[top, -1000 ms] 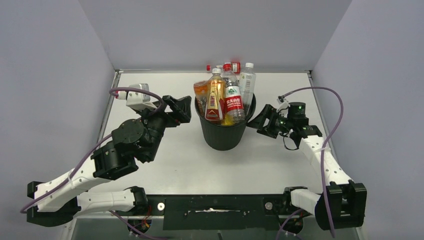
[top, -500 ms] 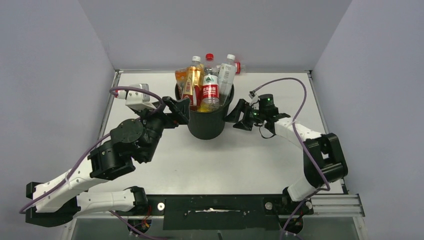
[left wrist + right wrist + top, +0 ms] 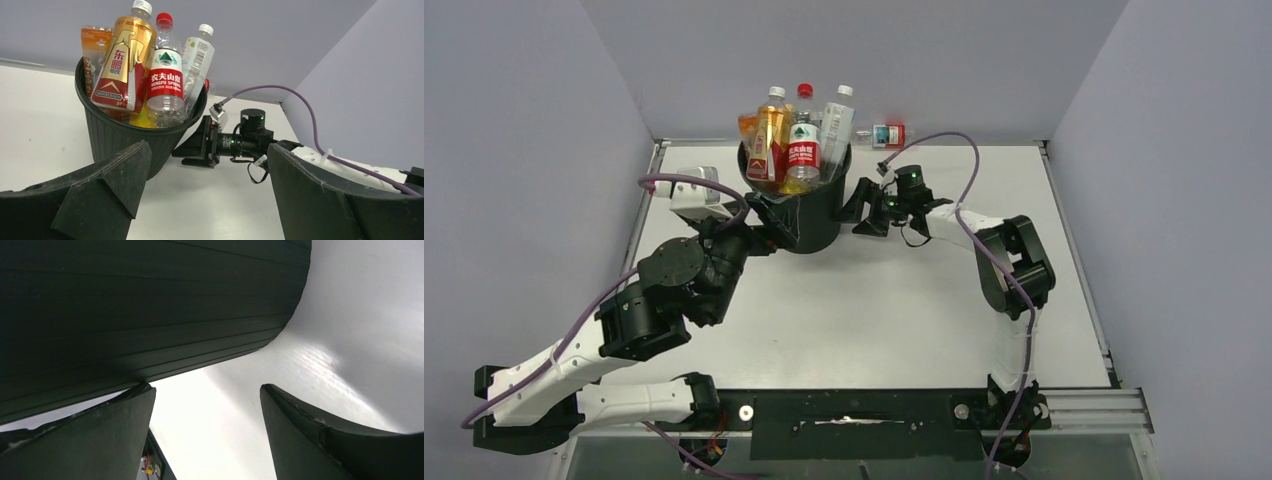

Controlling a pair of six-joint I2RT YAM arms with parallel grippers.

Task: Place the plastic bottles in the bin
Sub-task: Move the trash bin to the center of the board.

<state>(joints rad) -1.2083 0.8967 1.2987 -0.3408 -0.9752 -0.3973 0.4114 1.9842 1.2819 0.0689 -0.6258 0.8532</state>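
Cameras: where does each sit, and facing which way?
Top external: above, behind the bases, looking down at the white table; both arms show.
Left wrist: high, facing the round black plastic bin of plastic bottles; open left claw frames it.
Right wrist: close beside the bin's wall; open right claw shows.
Top and left wrist share bin, bottles, right claw.

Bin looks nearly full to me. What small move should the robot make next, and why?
Probably swing the right end effector away from the bin and toward the bottle lying behind it. That one is outside the bin, while the other bottles stand packed inside, and the right end effector is open and seems nearest to it.
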